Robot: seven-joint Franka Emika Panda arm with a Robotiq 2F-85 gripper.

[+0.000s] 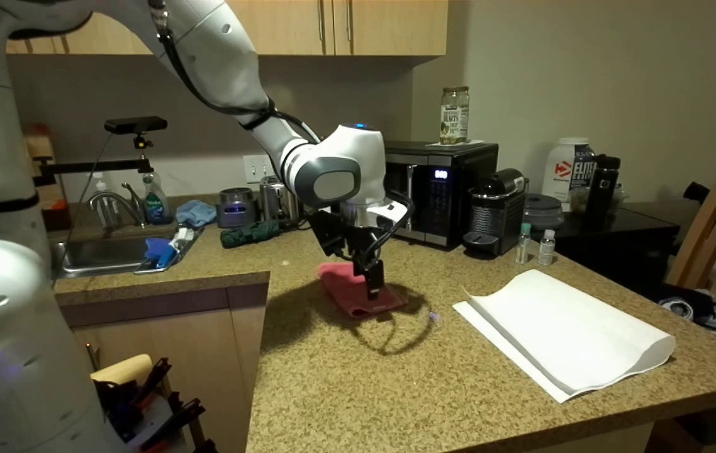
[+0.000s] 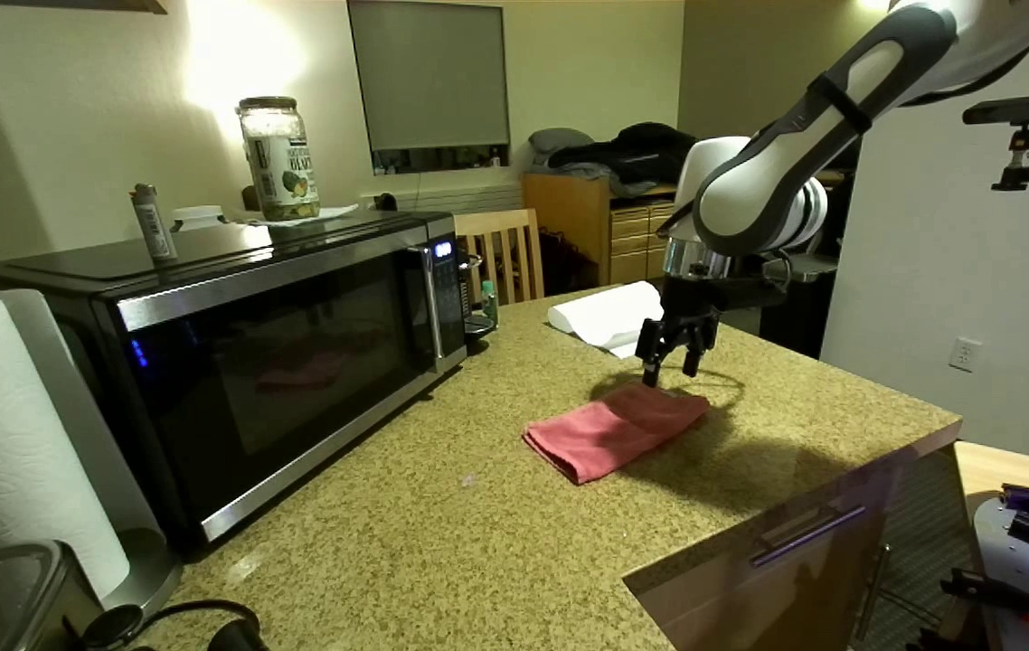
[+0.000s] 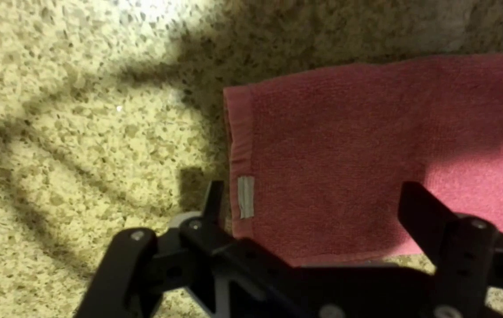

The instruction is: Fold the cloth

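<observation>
In front of the one microwave [image 2: 297, 334] and apart from it, one red cloth [image 2: 614, 429] is lying flat on the counter [image 2: 442, 542]; its edges are apparently showing doubled layers, so the job is probably standing at one fold done, another likely remaining. Also in front of the microwave, one gripper [image 3: 314, 183] is hanging over the cloth, its two jaws standing wide apart and clasping nothing; whether a tip is touching fabric, I cannot tell. One jar [image 2: 282, 172] is sitting atop the microwave, one white sheet [image 1: 572, 327] is lying curled well apart from it, and two small bottles [image 1: 546, 248] are standing near it.
</observation>
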